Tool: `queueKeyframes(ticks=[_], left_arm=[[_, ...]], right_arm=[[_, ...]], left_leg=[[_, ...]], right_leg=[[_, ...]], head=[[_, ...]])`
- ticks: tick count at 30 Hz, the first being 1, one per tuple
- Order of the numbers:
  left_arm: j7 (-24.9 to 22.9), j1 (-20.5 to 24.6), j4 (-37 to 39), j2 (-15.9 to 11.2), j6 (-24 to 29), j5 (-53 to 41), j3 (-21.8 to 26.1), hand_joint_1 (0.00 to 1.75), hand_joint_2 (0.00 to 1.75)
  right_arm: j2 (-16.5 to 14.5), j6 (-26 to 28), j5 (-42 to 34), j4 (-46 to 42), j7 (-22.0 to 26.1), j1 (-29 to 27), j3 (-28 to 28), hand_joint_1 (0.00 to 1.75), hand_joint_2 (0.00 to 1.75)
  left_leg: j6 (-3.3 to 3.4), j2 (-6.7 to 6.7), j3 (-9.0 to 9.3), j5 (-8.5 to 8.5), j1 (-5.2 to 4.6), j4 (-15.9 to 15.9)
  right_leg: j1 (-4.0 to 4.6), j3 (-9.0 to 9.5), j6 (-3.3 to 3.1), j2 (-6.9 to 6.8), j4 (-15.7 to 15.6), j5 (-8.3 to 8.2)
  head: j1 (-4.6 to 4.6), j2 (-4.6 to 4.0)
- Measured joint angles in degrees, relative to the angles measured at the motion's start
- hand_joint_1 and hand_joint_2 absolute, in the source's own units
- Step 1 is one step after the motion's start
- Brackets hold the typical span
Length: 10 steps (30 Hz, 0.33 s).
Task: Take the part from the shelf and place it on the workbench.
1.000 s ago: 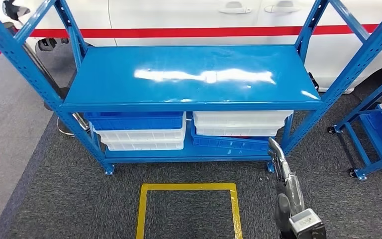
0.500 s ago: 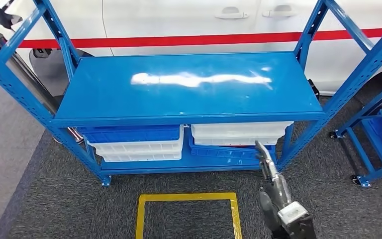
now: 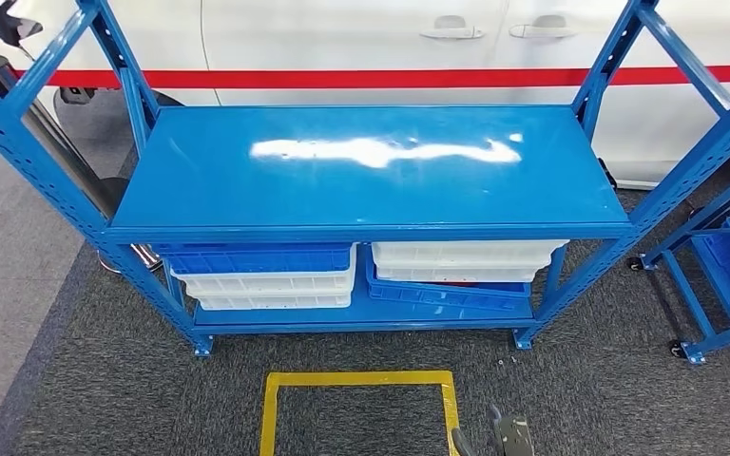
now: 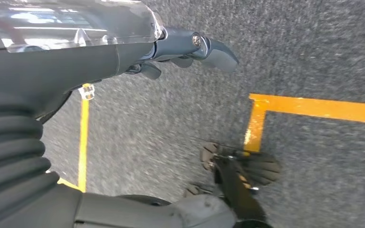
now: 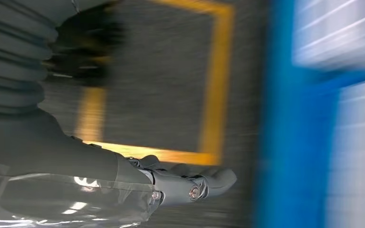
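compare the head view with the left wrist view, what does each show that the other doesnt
Head view alone: the blue metal shelf rack, the white and blue plastic trays on its lower level, and the white car with a red stripe behind it.

Left wrist view alone: the left hand, with its grey ribbed cover, hanging over the floor and holding nothing.

Both: the dark grey carpet and the square of yellow floor tape.

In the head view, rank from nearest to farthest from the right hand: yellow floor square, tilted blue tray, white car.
From the right hand, bottom edge:
1. Yellow floor square, beside it.
2. Tilted blue tray, lower shelf, right.
3. White car, behind the rack.
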<state>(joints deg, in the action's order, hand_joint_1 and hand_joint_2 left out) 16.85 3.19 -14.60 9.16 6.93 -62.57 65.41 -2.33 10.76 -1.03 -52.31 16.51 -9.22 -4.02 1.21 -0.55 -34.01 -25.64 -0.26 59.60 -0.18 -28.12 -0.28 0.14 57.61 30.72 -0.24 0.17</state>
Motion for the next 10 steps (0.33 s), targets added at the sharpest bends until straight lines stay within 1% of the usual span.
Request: queueKeyframes(ticks=[1, 3, 5, 7, 8, 9, 10], left_arm=[[-1.20, -0.07, 0.00, 0.00, 0.76, -1.20, -0.45, 0.00, 1.75], [-3.65, -0.27, 0.00, 0.00, 2.69, -3.95, -1.86, 0.00, 1.75], [-5.27, -0.53, 0.00, 0.00, 4.11, -5.76, -3.35, 0.00, 1.75], [-6.86, -0.71, 0.00, 0.00, 5.10, -7.06, -4.44, 0.00, 1.75], [-8.06, -0.74, 0.01, 0.00, 5.71, -7.96, -4.99, 0.00, 1.75], [-9.44, -0.78, 0.01, 0.00, 6.37, -9.06, -5.59, 0.00, 1.75], [-10.23, -0.78, 0.01, 0.00, 6.74, -9.68, -5.91, 0.00, 1.75]], right_arm=[[-0.69, 1.08, 0.39, 5.76, -1.11, 1.24, 1.87, 0.00, 1.75], [-1.87, 4.41, 1.41, 15.99, -5.02, 3.50, 4.72, 0.00, 1.75], [-2.96, 7.04, 2.13, 23.85, -8.43, 5.09, 6.45, 0.00, 1.75], [-3.90, 8.82, 2.43, 29.38, -11.79, 6.35, 7.54, 0.00, 1.75], [-4.34, 9.79, 2.45, 31.70, -14.32, 6.99, 8.06, 0.00, 1.75], [-4.64, 10.57, 2.43, 33.44, -17.06, 7.52, 8.54, 0.00, 1.75], [-4.80, 11.04, 2.40, 34.34, -18.69, 7.81, 8.80, 0.00, 1.75]], left_leg=[[0.00, 0.01, 0.01, 0.00, 0.00, 0.00], [0.01, 0.03, 0.04, -0.01, 0.00, 0.00], [0.01, 0.03, 0.06, -0.01, 0.01, -0.02], [0.00, 0.05, 0.12, 0.00, 0.03, -0.07], [0.00, 0.05, 0.16, 0.00, 0.04, -0.11], [-0.01, 0.06, 0.20, 0.01, 0.05, -0.15], [-0.01, 0.06, 0.23, 0.01, 0.05, -0.18]], right_leg=[[0.00, 0.00, 0.03, 0.00, 0.00, -0.01], [0.01, 0.00, 0.10, 0.00, 0.00, -0.01], [0.01, -0.01, 0.14, -0.01, 0.00, -0.02], [0.02, 0.00, 0.14, 0.00, 0.00, -0.02], [0.02, 0.01, 0.14, 0.00, 0.00, -0.01], [0.01, 0.03, 0.14, 0.00, 0.00, -0.01], [0.01, 0.04, 0.13, 0.00, 0.01, -0.01]], head=[[0.01, 0.00], [0.00, 0.00], [-0.01, 0.00], [-0.02, 0.00], [-0.02, 0.00], [-0.03, 0.00], [-0.03, 0.00]])
